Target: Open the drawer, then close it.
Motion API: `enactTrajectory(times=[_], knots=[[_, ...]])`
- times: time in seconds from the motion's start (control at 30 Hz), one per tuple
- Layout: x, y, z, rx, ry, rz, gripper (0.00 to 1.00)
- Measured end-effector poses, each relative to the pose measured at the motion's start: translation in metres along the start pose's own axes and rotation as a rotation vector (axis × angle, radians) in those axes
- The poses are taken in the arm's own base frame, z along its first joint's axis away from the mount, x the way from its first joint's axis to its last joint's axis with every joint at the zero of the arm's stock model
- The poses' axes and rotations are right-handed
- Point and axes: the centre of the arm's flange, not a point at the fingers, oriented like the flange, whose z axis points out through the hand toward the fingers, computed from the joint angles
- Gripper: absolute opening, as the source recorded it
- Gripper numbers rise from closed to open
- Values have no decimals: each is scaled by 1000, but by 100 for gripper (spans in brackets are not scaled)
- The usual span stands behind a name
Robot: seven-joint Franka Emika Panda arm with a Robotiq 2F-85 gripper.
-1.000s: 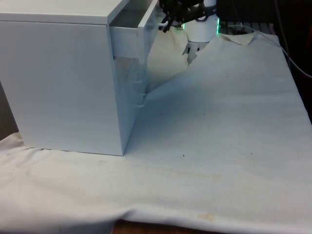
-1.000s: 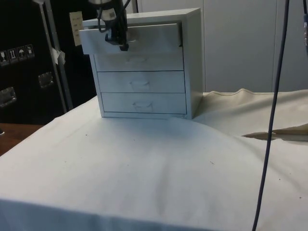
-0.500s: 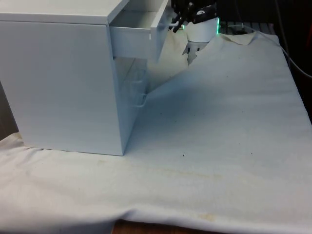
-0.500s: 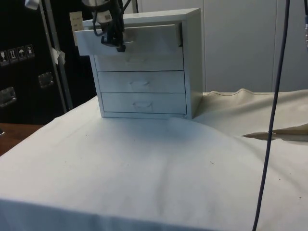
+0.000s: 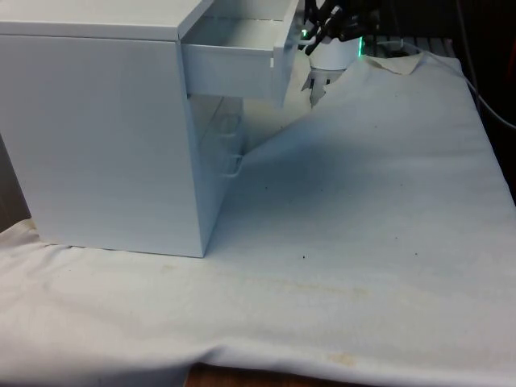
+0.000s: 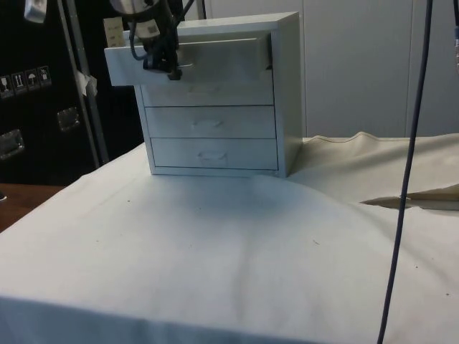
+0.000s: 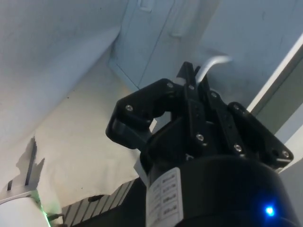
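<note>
- Gripping the handle (image 7: 214, 64) of the top drawer (image 5: 234, 60), the hand (image 7: 194, 80) has its two fingers (image 7: 187, 87) pinched together around the thin white bar.
- Chest of drawers (image 5: 105, 129) stands on the bench (image 5: 363, 242) at about 10 o'clock in the front view, its blank side toward that camera.
- Top drawer is pulled well out of the chest; its front panel (image 6: 143, 64) stands clear of the three lower fronts in the side view.
- Interior of the open drawer shows pale walls in the front view; contents cannot be told.
- Three lower drawers (image 6: 209, 122) sit flush and shut, each with a small handle.
- Hand (image 6: 161, 61) sits at the drawer front, at about 11 o'clock in the side view.
- White cloth (image 6: 215, 251) covers the bench, creased toward 3 o'clock in the side view.
- A dark cable (image 6: 405, 179) hangs down at the 3 o'clock side of the side view.
</note>
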Motion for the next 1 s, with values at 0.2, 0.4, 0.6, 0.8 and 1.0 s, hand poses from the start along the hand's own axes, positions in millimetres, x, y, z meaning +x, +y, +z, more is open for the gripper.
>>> enactTrajectory(times=[0.2,0.4,0.6,0.8,1.0], knots=[[1,-9,-6,-9,1,0,0],[1,-19,-11,-18,1,0,0],[2,-29,-18,-27,0,-2,0],[2,-38,-23,-39,0,-2,0],[2,-47,-28,-50,1,-2,0]])
